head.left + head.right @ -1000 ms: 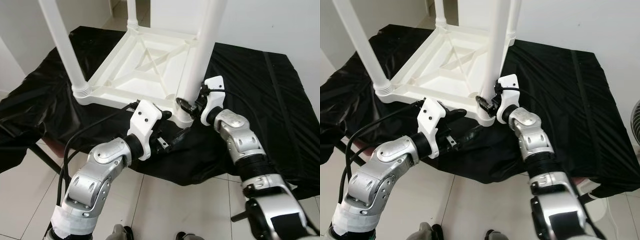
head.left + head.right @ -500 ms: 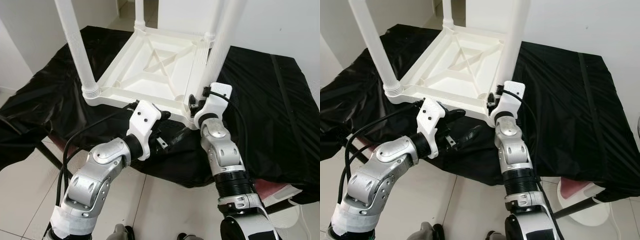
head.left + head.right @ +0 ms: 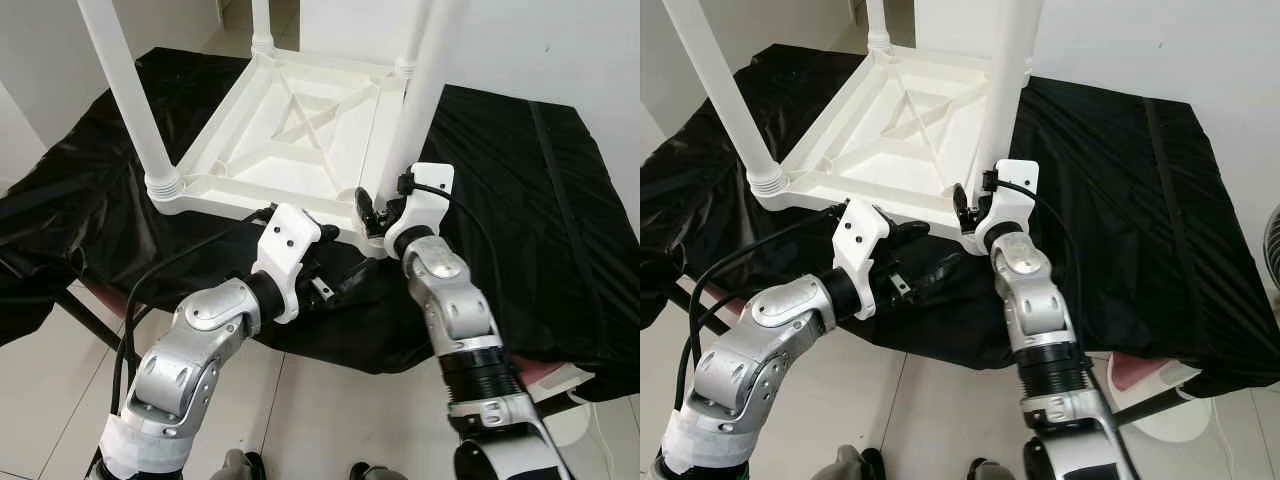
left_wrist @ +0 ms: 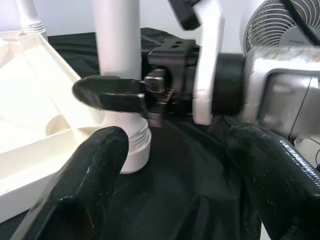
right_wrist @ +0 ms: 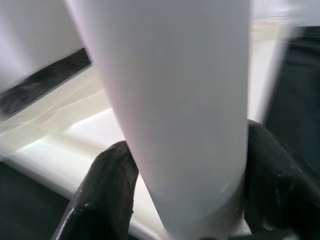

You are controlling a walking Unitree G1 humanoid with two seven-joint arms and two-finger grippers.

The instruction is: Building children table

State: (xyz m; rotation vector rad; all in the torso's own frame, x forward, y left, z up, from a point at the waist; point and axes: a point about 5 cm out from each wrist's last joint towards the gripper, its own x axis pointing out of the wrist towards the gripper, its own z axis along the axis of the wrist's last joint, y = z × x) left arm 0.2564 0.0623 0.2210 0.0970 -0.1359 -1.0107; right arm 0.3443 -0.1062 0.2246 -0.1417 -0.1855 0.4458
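A white children's table lies upside down on a black cloth, its legs pointing up. My right gripper is shut on the near right leg just above its threaded base, with a black finger on each side of the leg. My left gripper stands open just in front of that corner, below the table's front edge, with nothing between its fingers. From the left wrist, the leg's collar and the right gripper's finger are close ahead. The near left leg stands screwed in.
The black cloth drapes over a low platform and hangs short of the tiled floor. A white fan stands at the far right, near its round base. White walls lie behind the table.
My right forearm has swung from the right side to nearly straight below the gripper, which stays at the leg's base. The left arm has held still. The camera shifted slightly.
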